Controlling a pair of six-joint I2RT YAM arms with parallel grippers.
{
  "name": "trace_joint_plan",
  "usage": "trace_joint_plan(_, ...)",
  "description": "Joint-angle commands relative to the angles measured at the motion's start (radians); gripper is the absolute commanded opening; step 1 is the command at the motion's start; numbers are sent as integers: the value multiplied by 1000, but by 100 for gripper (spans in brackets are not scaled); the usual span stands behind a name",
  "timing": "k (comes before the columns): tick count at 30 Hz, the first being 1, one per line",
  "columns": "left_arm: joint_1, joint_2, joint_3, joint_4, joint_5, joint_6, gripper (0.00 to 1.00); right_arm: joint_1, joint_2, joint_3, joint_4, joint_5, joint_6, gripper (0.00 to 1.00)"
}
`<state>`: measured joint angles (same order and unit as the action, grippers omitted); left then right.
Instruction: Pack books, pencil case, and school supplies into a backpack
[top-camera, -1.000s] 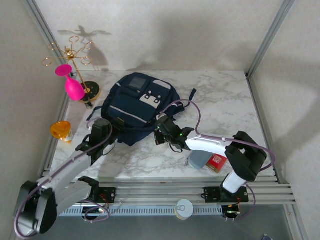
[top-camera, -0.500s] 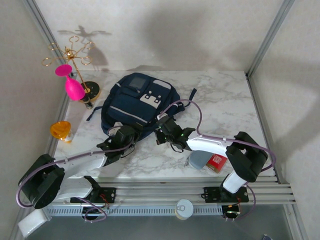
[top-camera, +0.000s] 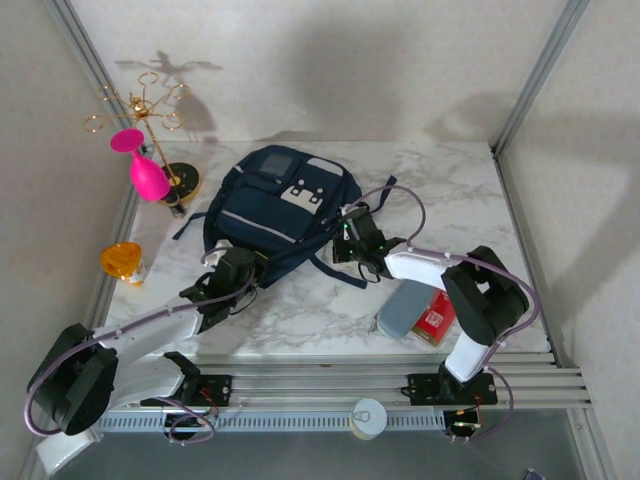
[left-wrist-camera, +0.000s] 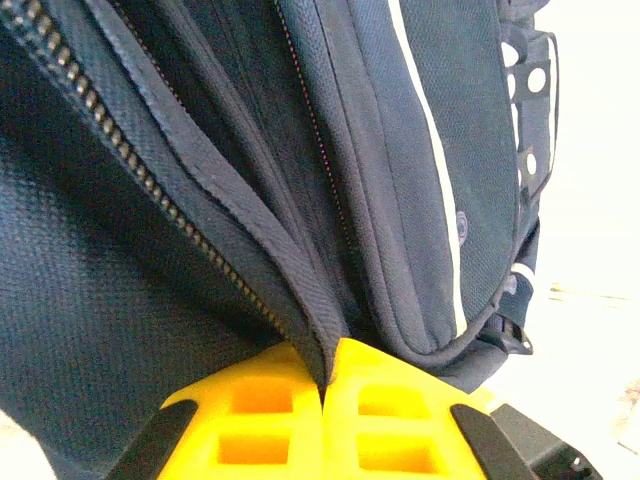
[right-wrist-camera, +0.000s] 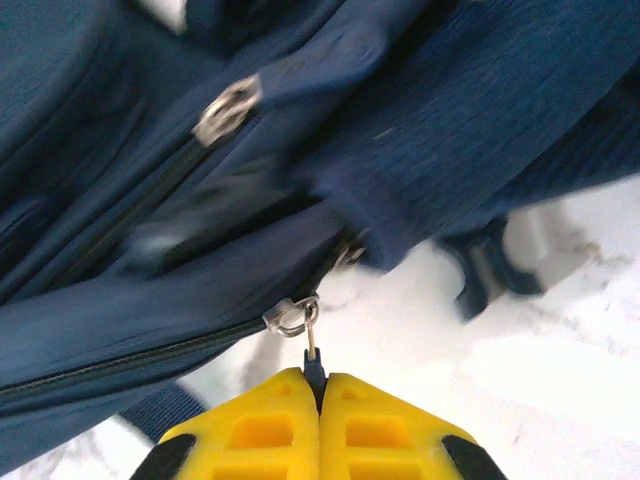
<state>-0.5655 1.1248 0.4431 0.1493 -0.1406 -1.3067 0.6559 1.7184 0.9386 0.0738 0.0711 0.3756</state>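
The backpack (left-wrist-camera: 420, 150) runs off the top and left edges of the left wrist view; its upper fabric and zipper slider (right-wrist-camera: 228, 108) blur in the right wrist view; on the red pack (top-camera: 436, 318) the white markings are too small to read.

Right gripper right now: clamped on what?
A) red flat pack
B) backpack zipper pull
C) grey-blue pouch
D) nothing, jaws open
B: in the right wrist view, the right gripper is shut on the thin zipper pull, which hangs from the silver slider of the navy backpack.
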Motion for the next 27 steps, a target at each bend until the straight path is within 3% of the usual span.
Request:
trace_joint_plan(1,72,-42,-39,-138,-107,91,0,-94,29,57,-30,244,-6,0)
trace_joint_plan(4,91,-28,-31,-106,-44,128,0,-88,37,93,-49,187,-10,0)
trace_joint_plan(7,93,-14,2,-137,-55,151,0,-82,-2,69,-54,140,-3,0)
trace_joint_plan(10,93,-5,17,-119,-25,179,0,-82,-72,29,-61,18,-26,0)
trace_joint_plan(14,92,26,42,-100,49,217,0,-98,-181,-11,-101,-125,-4,36)
trace_joint_plan(19,61,63,47,-56,121,254,0,-146,-128,88,-202,-232,148,57)
trace_joint_plan(21,39,73,56,-58,128,271,0,-145,-61,162,-227,-249,183,61)
trace_joint_plan(27,-25,79,86,-106,123,323,0,-120,105,369,-300,-180,238,59)
